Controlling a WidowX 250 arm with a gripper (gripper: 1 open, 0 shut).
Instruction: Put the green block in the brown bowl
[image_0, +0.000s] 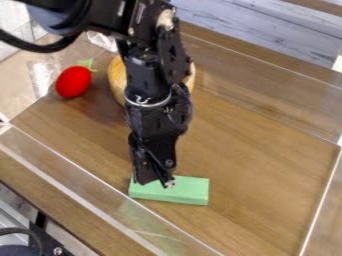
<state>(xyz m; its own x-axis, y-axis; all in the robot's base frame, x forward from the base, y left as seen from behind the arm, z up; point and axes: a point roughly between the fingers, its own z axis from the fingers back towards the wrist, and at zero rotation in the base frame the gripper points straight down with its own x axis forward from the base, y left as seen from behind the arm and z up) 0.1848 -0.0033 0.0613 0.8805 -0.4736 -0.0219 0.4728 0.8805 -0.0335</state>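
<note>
The green block lies flat on the wooden table near the front edge. My gripper points straight down with its fingertips at the block's back left edge. Its jaws are apart, with a small gap between the tips. Whether the tips touch the block I cannot tell. The brown bowl stands at the back, mostly hidden behind my arm, with only its sides showing.
A red round toy lies left of the bowl. A clear plastic piece sits at the back left. The table has a raised pale rim along the front and right.
</note>
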